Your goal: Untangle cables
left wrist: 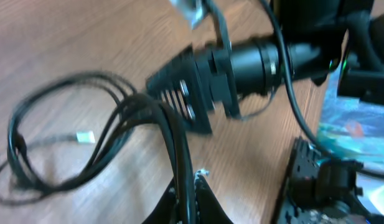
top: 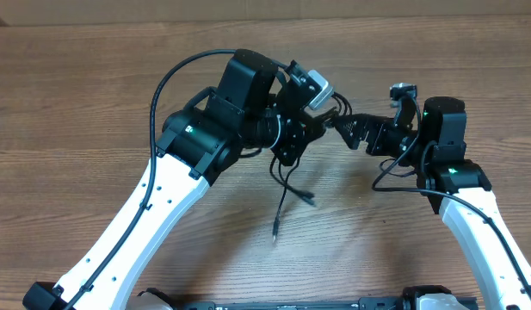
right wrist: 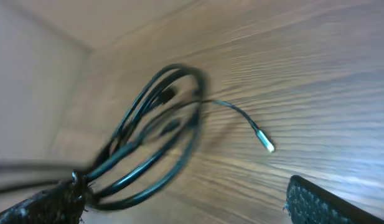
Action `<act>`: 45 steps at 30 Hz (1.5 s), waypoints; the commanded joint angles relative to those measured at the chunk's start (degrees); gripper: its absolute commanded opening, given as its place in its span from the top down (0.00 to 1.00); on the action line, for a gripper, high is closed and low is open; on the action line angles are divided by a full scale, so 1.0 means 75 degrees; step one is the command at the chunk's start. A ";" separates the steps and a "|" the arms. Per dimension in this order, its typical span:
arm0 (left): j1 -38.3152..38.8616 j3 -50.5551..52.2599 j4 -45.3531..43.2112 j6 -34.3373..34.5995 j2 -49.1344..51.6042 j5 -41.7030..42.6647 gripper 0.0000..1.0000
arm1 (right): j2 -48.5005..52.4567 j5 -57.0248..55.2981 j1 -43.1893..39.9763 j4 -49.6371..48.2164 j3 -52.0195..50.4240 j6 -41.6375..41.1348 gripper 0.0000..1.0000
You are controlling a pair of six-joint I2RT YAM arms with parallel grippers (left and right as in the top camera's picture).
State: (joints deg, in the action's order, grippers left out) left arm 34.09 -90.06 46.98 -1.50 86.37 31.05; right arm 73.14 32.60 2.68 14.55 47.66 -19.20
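Note:
The thin black cables [top: 282,191] hang in a bundle above the wooden table, with loose plug ends [top: 310,200] trailing down. My left gripper [left wrist: 192,194] is shut on several strands of the bundle; in the overhead view it sits at the table's middle [top: 289,146]. The loops spread to the left [left wrist: 111,118], and a small white plug [left wrist: 86,137] hangs above the wood. My right gripper [right wrist: 182,186] is open wide, and the cable loops [right wrist: 160,124] meet beside its left finger. It points at the left gripper from the right [top: 344,127]. A silver plug tip [right wrist: 266,146] hangs free.
The wooden table [top: 93,103] spreads all round. The right arm's body [top: 441,129] stands to the right of the bundle. In the left wrist view, a black base [left wrist: 316,180] and blue-tinted plastic [left wrist: 350,118] lie at the right edge.

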 commanded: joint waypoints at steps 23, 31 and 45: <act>0.0009 -0.0154 0.0699 -0.0659 -0.0111 -0.0181 0.96 | -0.0006 -0.0277 0.0251 0.2605 0.0198 -0.3334 0.00; 0.0012 -0.0154 0.0699 -0.0659 -0.0111 0.0458 0.96 | -0.0003 0.0070 0.0338 0.2238 0.0198 -0.4718 0.00; 0.0012 -0.0154 0.0944 -0.0656 -0.0102 0.0411 0.96 | -0.0003 0.0085 0.0542 0.1658 0.0198 -0.5441 0.96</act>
State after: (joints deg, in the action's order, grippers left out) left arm 34.09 -90.06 53.28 -4.95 86.37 32.77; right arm 73.14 34.87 6.52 28.36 47.94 -58.96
